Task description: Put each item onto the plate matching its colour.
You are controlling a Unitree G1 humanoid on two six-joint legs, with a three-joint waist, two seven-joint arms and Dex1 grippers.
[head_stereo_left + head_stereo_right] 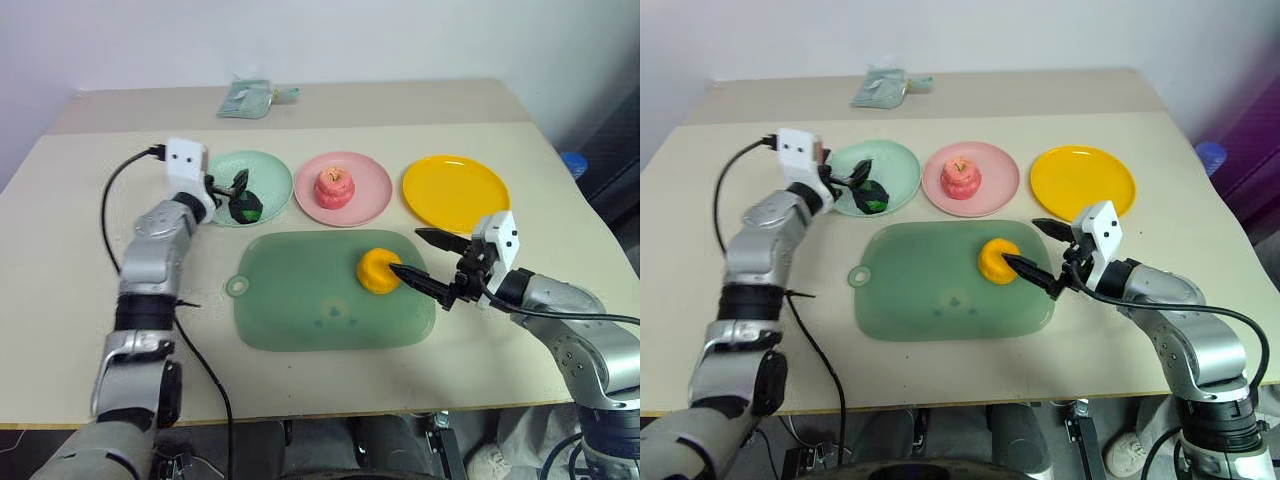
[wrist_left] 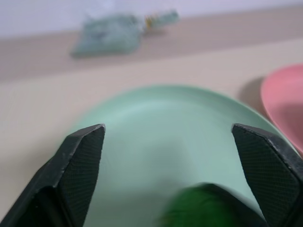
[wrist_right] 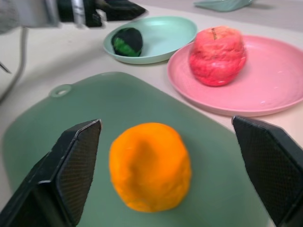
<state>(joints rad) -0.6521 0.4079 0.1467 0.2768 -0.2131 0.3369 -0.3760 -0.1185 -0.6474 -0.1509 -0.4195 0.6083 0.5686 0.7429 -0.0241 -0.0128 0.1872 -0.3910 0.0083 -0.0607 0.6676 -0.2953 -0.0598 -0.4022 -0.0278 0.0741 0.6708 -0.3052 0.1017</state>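
Green lump on mint plate, apple on pink plate: done. Orange ball left on tray, yellow plate bare. Left gripper and right gripper both wide open, holding nothing.

Orange item on green tray between spread right gripper fingers; pink-red apple on pink plate; dark green lump on mint plate.

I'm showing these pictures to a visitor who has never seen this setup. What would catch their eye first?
Probably the row of three plates at the table's far side: the mint green plate with the dark green lump, the pink plate with the red apple, and the bare yellow plate. Next, the orange ball on the green tray, between the open right gripper fingers.
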